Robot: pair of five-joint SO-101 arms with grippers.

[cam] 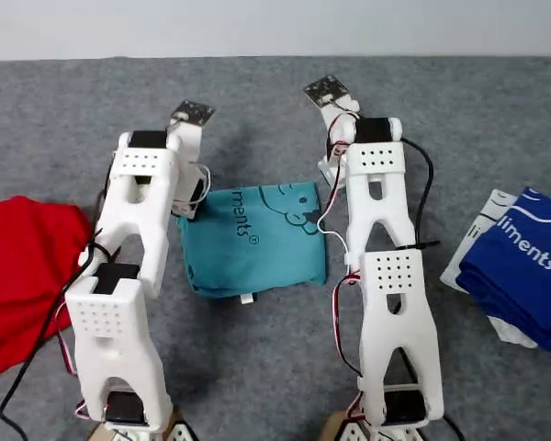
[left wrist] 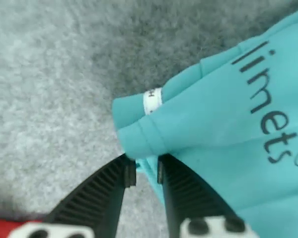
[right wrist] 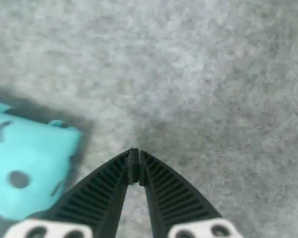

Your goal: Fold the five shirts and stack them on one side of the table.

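Observation:
A folded teal shirt (cam: 257, 239) with dark print lies on the grey carpet between my two arms. My left gripper (left wrist: 145, 171) sits at the shirt's far left corner, part open around a fold of the teal shirt (left wrist: 228, 124) just below a small white label (left wrist: 152, 100). My right gripper (right wrist: 134, 166) is shut with nothing in it, low over bare carpet beside the far right corner of the teal shirt (right wrist: 25, 168). A crumpled red shirt (cam: 23, 276) lies at the left edge. A folded blue shirt (cam: 528, 266) rests on a white one (cam: 482, 230) at the right.
The table is covered in grey carpet (cam: 257, 367). The left arm (cam: 147, 202) and right arm (cam: 376, 202) stand on either side of the teal shirt. Open carpet lies beyond both grippers toward the far edge and in front of the teal shirt.

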